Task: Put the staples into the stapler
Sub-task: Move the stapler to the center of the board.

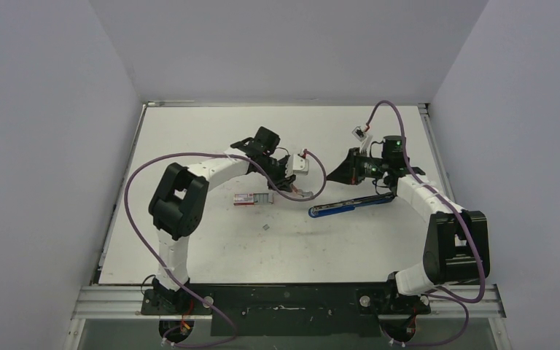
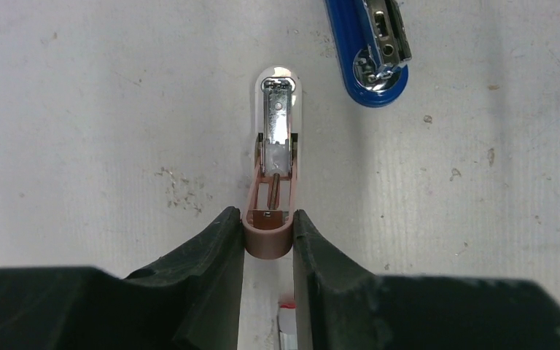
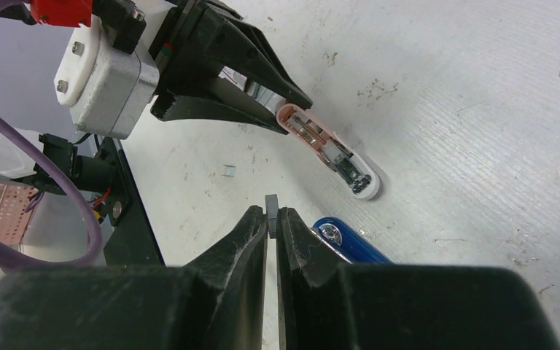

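Note:
The blue stapler [image 1: 339,208] lies on the table right of centre, its black end pointing right. Its blue tip shows in the left wrist view [image 2: 374,55] and under my right fingers [image 3: 351,246]. My right gripper [image 3: 271,213] is shut on a short grey staple strip [image 3: 271,206], held above the stapler's left end; it also shows in the top view [image 1: 329,177]. My left gripper [image 2: 265,216] is shut on a small pink piece [image 2: 268,237] with a metal channel and white tip. The red-and-white staple box [image 1: 251,198] lies to its left.
A tiny loose staple bit [image 1: 265,227] lies on the white table [image 1: 211,138] in front of the box; it also shows in the right wrist view [image 3: 228,170]. Purple cables loop from both arms. Grey walls close in the table's sides and back.

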Controlling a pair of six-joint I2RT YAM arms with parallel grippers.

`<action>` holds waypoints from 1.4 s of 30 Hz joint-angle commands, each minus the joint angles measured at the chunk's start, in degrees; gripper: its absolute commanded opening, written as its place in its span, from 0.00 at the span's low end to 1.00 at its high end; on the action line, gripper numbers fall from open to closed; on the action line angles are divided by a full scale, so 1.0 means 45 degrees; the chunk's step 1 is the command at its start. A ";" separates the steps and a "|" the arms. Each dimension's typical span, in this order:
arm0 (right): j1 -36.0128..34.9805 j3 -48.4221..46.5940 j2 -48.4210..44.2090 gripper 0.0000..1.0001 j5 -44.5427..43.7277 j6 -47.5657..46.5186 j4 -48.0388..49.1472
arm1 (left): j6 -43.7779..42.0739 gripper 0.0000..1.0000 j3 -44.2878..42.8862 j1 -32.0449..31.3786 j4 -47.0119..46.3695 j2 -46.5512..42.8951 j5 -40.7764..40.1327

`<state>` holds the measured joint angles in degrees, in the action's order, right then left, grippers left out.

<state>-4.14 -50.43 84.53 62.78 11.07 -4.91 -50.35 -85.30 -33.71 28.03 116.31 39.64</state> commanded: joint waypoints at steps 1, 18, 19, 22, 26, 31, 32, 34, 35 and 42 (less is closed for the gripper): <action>0.0050 -0.0460 -0.0099 0.05 -0.0046 -0.0347 -0.0054 | 0.2000 0.00 0.1069 -0.0137 -0.0409 -0.1791 -0.0562; -0.0608 -0.2005 0.0798 0.05 -0.0505 -0.2096 -0.2114 | 0.8563 0.00 0.7243 -0.2591 -0.4297 -0.7009 -0.5143; -0.0613 -0.2014 0.0804 0.05 -0.0513 -0.2158 -0.2159 | 0.8795 0.00 0.7327 -0.2704 -0.4354 -0.7069 -0.5337; -0.0632 -0.1950 0.0740 0.05 -0.0651 -0.2325 -0.2229 | 0.9156 0.00 0.7573 -0.2965 -0.4488 -0.7226 -0.5990; -0.0641 -0.1860 0.0565 0.05 -0.0887 -0.2379 -0.2314 | 0.9475 0.02 0.7803 -0.3146 -0.4576 -0.7311 -0.6151; -0.0759 -0.1820 0.0473 0.05 -0.1102 -0.2764 -0.2422 | 0.9498 0.07 0.8267 -0.3248 -0.4851 -0.7423 -0.6246; -0.0801 -0.1810 0.0473 0.05 -0.1146 -0.2805 -0.2425 | 0.9419 0.09 0.8346 -0.3267 -0.4900 -0.7445 -0.6266; -0.0906 -0.1795 0.0492 0.05 -0.1238 -0.2872 -0.2425 | 0.9184 0.13 0.8475 -0.3296 -0.5017 -0.7472 -0.6190; -0.0963 -0.1785 0.0492 0.05 -0.1286 -0.2929 -0.2440 | 0.9058 0.16 0.8553 -0.3290 -0.5079 -0.7510 -0.6132; -0.1193 -0.1790 0.0531 0.05 -0.1538 -0.3224 -0.2537 | 0.8385 0.25 0.9087 -0.3289 -0.5429 -0.7699 -0.5696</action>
<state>-8.80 -57.12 88.07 56.77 -1.23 -16.93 -10.59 -45.28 -48.29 6.85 83.81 12.45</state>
